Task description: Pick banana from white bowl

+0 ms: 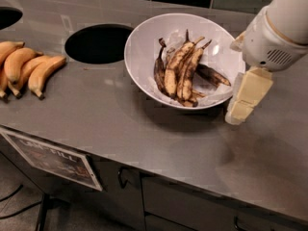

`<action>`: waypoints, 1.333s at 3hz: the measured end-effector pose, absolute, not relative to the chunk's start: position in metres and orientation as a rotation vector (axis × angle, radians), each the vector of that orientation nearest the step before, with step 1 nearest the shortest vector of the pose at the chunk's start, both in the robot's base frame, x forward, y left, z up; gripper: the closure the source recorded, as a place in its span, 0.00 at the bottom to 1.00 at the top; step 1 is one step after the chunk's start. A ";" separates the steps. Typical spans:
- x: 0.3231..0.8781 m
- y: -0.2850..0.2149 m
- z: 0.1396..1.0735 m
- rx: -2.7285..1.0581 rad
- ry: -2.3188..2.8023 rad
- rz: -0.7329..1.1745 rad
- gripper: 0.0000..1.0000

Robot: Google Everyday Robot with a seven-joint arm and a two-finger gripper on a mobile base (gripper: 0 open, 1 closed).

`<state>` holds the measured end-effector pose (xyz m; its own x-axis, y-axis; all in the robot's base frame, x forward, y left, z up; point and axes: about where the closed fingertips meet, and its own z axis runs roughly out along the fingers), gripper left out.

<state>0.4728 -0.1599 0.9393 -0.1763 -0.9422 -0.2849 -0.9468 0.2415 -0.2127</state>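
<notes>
Grey counter (144, 134), seen from above. Item 1: white bowl (142, 57), wide and glossy, standing at 12 o'clock of the counter's middle. Item 2: browned bananas (179, 73), a bunch of several lying inside the bowl, stems toward 1 o'clock, skins heavily darkened. Item 3: gripper (245, 94), cream-coloured, hanging from a white arm (279, 30) at 3 o'clock of the bowl, just outside its rim and above the counter; it is fully open, and no fruit is seen in its hold. Item 4: round dark hole (98, 43) in the counter at 9 o'clock of the bowl. Item 5: yellow bananas (26, 69), a separate bunch on the counter farther out at 9 o'clock. Item 6: printed label (48, 159) on the cabinet front, at 7 o'clock.
</notes>
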 end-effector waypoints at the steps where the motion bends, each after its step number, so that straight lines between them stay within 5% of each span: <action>1: 0.473 -0.160 0.939 -1.740 2.165 0.017 0.00; 4: 0.478 -0.123 0.974 -2.107 1.801 -0.132 0.00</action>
